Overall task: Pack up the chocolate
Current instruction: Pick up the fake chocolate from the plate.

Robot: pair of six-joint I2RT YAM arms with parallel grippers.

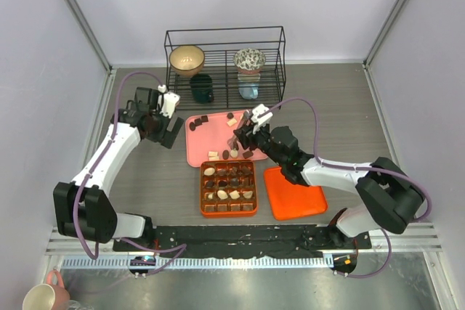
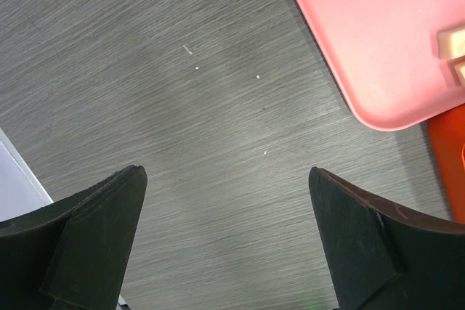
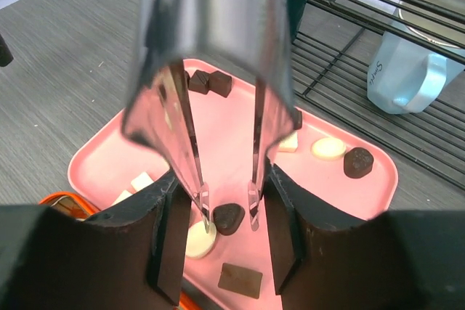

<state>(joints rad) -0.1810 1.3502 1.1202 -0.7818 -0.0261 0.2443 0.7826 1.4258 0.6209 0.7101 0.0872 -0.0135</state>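
Several loose chocolate pieces lie on the pink tray (image 1: 211, 130); more fill cells of the orange gridded box (image 1: 228, 188). My right gripper (image 1: 249, 136) is shut on metal tongs (image 3: 218, 70) over the tray. The tong tips stand slightly apart on either side of a dark heart-shaped chocolate (image 3: 228, 218), which rests on the tray (image 3: 232, 128). A white round piece (image 3: 196, 241) and a flat brown square (image 3: 240, 279) lie beside it. My left gripper (image 2: 227, 179) is open and empty over bare table, left of the tray (image 2: 378, 41); it also shows in the top view (image 1: 168, 130).
An orange lid (image 1: 294, 194) lies right of the gridded box. A black wire rack (image 1: 225, 63) with bowls and mugs stands behind the tray. A pale blue mug (image 3: 407, 70) in the rack is close behind the tray's far edge.
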